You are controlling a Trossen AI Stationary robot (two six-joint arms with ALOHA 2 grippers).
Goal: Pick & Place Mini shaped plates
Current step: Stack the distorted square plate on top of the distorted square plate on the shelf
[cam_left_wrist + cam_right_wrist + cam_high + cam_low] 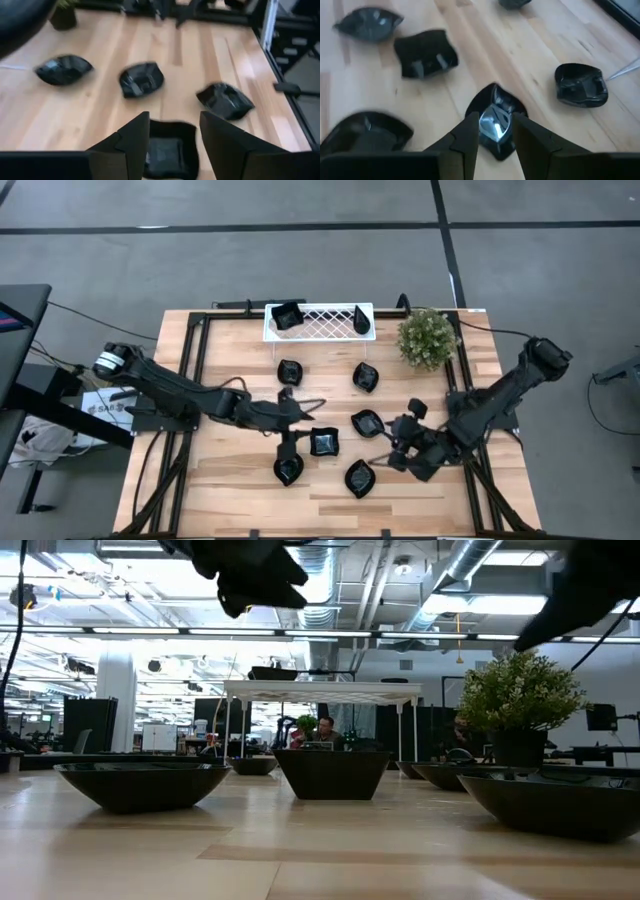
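Observation:
Several mini shaped plates, glossy black, lie on the wooden table. My left gripper (pixel 305 425) is open just above and left of a square plate (pixel 167 150), which shows between its fingers. My right gripper (pixel 495 122) is open, with its fingers well above the table and a teardrop plate (pixel 495 127) that rests on the table (pixel 366 423) showing between them; I see no touch. Other plates lie at the near edge (pixel 288 470) (pixel 359 478) and farther back (pixel 289 370) (pixel 366 376). Two plates (pixel 287 315) (pixel 361 320) sit in the white lattice tray (pixel 320 330).
A potted green plant (pixel 428 337) stands at the far right, beside the tray. Black frame rails (pixel 190 380) run along the table's left and right sides. Bare wood lies at the near left (pixel 220 470).

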